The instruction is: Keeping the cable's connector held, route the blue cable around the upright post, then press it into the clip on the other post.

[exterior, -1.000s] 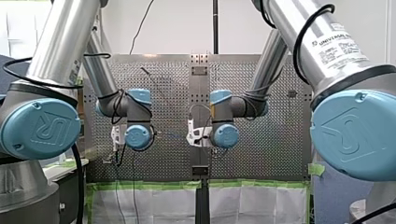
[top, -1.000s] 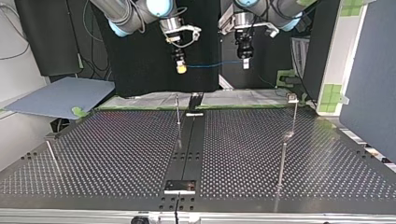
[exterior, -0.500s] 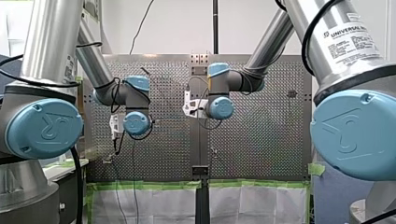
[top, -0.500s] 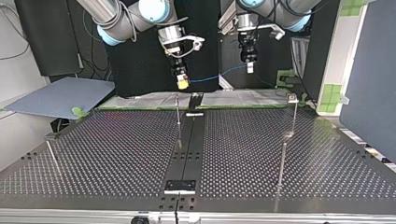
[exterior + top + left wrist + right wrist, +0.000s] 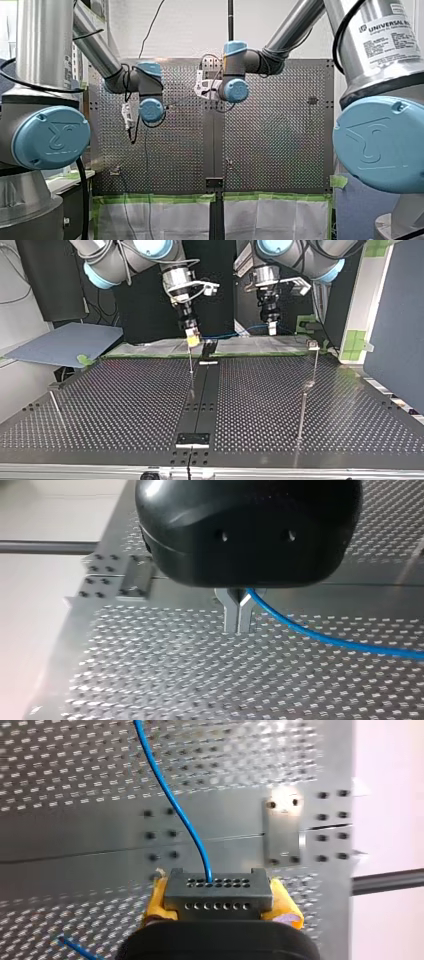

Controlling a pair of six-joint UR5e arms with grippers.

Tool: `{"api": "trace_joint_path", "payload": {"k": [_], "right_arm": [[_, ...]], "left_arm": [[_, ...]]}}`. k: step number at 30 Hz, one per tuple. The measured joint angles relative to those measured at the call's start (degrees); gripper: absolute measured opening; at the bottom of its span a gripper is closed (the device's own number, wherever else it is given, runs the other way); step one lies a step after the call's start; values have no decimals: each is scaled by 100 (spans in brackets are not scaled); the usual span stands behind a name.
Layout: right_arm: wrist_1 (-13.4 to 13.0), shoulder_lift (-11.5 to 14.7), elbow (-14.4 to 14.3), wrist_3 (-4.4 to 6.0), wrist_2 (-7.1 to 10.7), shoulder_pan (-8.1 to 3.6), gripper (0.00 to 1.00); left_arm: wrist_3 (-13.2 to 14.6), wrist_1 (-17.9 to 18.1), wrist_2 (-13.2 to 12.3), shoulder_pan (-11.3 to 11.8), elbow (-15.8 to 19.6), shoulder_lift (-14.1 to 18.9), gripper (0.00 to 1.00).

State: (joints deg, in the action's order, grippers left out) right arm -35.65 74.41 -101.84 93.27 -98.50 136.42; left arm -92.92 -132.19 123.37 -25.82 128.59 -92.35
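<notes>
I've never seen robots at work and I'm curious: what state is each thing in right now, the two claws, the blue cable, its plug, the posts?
right gripper: shut on the connector.
connector: clamped between yellow pads, cable leaving it.
left gripper: shut on the blue cable.
blue cable: slack between the grippers, not yet in the clip.
upright post: standing, no cable round it.
clip post: standing, clip empty.

White wall (image 5: 175, 30) behind the perf. table (image 5: 280, 150); white sheeting (image 5: 165, 215) w/ green tape (image 5: 150, 198) along its edge. Opposite: black backdrop (image 5: 145, 315), grey-blue board (image 5: 65, 342) at top view's left, dark blue partition (image 5: 395, 315) at right
</notes>
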Motion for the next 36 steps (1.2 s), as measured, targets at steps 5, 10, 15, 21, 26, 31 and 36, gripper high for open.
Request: {"api": "trace_joint_path", "payload": {"k": [5, 10, 15, 21, 26, 31, 36], "right_arm": [[81, 176, 154, 37, 78, -4, 0], [152, 120, 335, 171, 157, -13, 0], [262, -46, 532, 199, 217, -14, 0], [407, -121, 769, 202, 260, -15, 0], [574, -134, 976, 202, 296, -15, 0], [706, -143, 1211, 209, 329, -8, 0], [923, -148, 1461, 218, 380, 20, 0]], "left_arm": [[-144, -261, -19, 76, -260, 259, 0], [-265, -498, -41, 156, -497, 496, 0], [-353, -754, -47, 261, -754, 754, 0], [-407, -1043, -119, 390, -1043, 1038, 0], [-446, -1288, -306, 499, -1288, 1134, 0], [-454, -1533, -496, 597, -1531, 1142, 0], [-497, -1773, -599, 695, -1772, 1125, 0]]}}
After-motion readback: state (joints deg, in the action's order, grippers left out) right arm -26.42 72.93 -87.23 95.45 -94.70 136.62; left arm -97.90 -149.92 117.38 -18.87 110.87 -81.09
